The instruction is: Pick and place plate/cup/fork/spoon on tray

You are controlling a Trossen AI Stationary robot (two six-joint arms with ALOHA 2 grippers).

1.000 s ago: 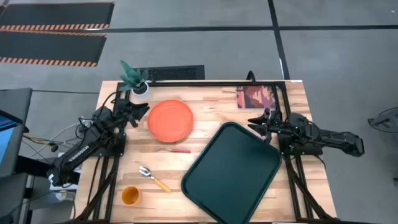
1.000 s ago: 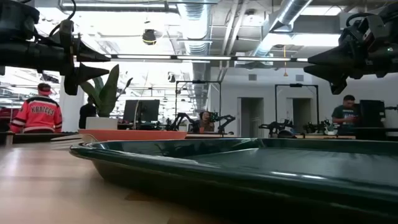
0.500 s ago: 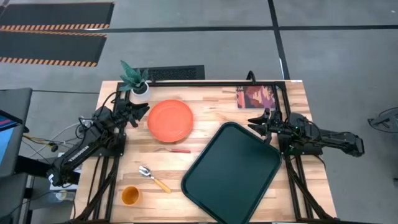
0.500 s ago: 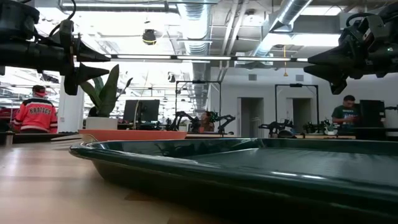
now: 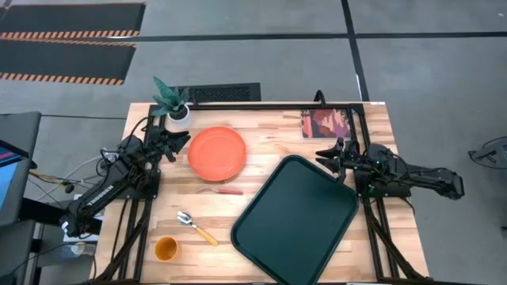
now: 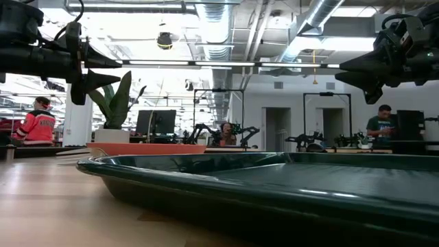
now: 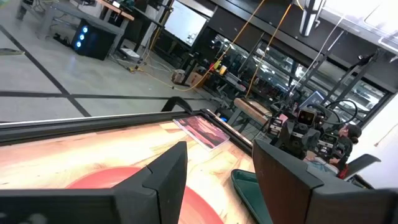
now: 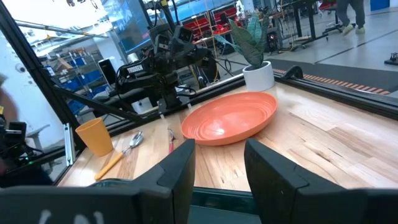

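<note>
The orange plate [image 5: 217, 153] lies flat on the table at the far left centre. The pink-handled fork [image 5: 222, 190] lies just near of it. The spoon [image 5: 196, 226] and the orange-yellow cup [image 5: 165, 249] rest near the front left. The dark green tray [image 5: 295, 218] lies askew at centre right. My left gripper [image 5: 183, 141] is open and empty, above the table just left of the plate. My right gripper [image 5: 326, 154] is open and empty above the tray's far corner. The plate also shows in the right wrist view [image 8: 230, 117].
A white pot with a green plant [image 5: 173, 101] stands at the far left corner. A reddish-brown picture card [image 5: 326, 123] lies at the far right. People show in the room beyond the table [image 6: 40, 123].
</note>
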